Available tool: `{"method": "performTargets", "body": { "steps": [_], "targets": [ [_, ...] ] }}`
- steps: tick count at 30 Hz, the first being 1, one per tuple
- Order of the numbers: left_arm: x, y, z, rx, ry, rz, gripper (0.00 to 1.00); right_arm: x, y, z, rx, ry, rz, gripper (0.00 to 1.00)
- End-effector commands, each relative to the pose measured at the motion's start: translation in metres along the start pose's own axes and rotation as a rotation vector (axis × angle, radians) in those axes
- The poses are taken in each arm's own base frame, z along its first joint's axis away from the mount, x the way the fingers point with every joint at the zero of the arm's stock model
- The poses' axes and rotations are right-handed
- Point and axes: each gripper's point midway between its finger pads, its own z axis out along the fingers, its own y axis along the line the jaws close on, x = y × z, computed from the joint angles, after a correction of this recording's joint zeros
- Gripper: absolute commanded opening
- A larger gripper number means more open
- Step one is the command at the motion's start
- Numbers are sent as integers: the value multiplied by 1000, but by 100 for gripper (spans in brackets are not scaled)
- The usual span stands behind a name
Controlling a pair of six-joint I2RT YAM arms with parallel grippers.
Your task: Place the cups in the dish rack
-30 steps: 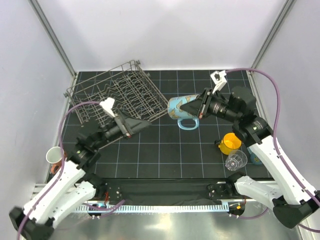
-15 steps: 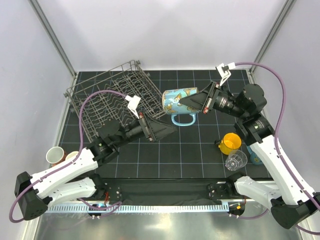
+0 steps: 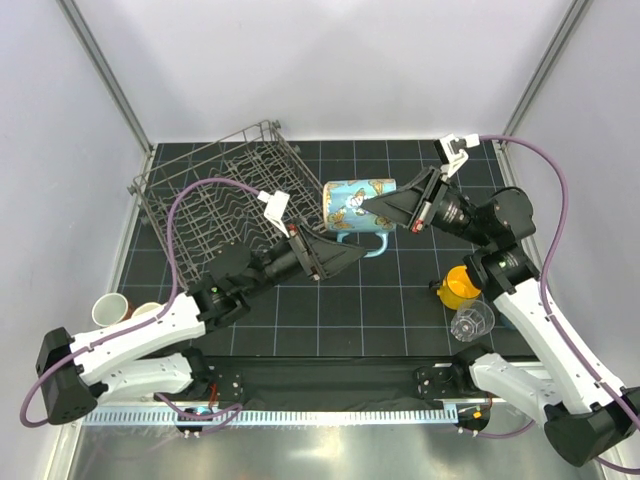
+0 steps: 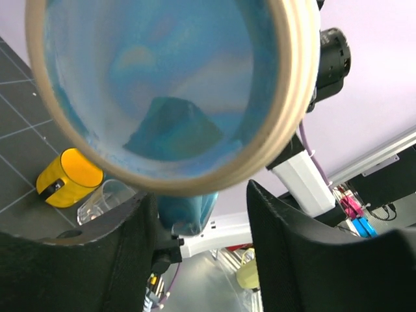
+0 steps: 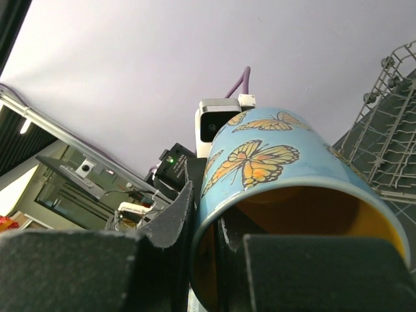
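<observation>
Held aloft over the black gridded desk [image 3: 330,310], the butterfly mug [image 3: 345,200], light blue outside and orange within, lies on its side with its long axis running 9 to 3 o'clock in the overhead view. Its base faces 9 o'clock, its mouth 3 o'clock, and its handle hangs down toward 6. The right pincer [image 3: 380,210] is clamped on the mug's rim from the 3 o'clock side; its wrist camera shows one finger outside the wall and the other inside. The left pincer [image 3: 350,256] is parted and empty, at about 7 o'clock from the mug and just beside it, aimed toward its handle. The left wrist camera shows the pale ring of that base filling the frame above the gap between the two fingers [image 4: 305,260], with no contact visible. The dish rack [image 3: 215,195] spreads out at 9 to 10 o'clock from the mug, its nearest corner close beside the base. Either arm looks within reach of the rack, the left one nearer. A yellow cup [image 3: 460,285] and a clear tumbler [image 3: 472,322] stand at 4 to 5 o'clock, well apart from the mug, and two cups [image 3: 108,310] sit at the desk's 8 o'clock edge. The path from mug to rack appears open, though the hanging handle and the upright tines could snag.
</observation>
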Motion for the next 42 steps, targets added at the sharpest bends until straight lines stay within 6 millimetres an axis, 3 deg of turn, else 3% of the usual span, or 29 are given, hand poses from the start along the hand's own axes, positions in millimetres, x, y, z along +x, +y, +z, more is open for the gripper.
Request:
{"method": "performTargets", "body": {
  "steps": [1, 5, 12, 16, 20, 24, 29, 32, 35, 36, 38, 42],
  "targets": [
    [-28, -33, 11, 84, -117, 41, 53, -12, 58, -12, -190, -80, -104, 4],
    [-35, -44, 15, 129, -164, 42, 45, -9, 57, -15, -201, -93, -97, 4],
    [-39, -41, 19, 92, -228, 52, 27, -7, 56, -21, -213, -124, -69, 4],
    [-45, -39, 19, 85, -276, 44, 1, -3, 50, -22, -204, -115, -51, 4],
    [-49, -44, 19, 106, -305, 59, 0, 2, 39, -22, -166, -106, -46, 4],
    [-57, -37, 11, 71, -353, 61, 0, 4, 9, -22, -2, -93, -120, 19],
    [-68, -14, -8, -54, -417, 155, 0, 10, -16, -29, 124, -86, -150, 35],
    [-76, -13, -17, -79, -442, 222, 0, 12, -31, -31, 179, -74, -158, 46],
    [-84, -17, -22, -135, -413, 310, 0, 11, -47, -36, 272, -71, -200, 49],
    [-77, -3, -23, -205, -358, 341, 0, 11, -52, -42, 334, -58, -210, 49],
    [-90, 0, -33, -270, -386, 378, 0, 0, -67, -52, 450, -89, -301, 50],
    [-101, 35, -61, -507, -368, 470, 0, -6, -80, -76, 598, -95, -401, 50]
  ]
}}
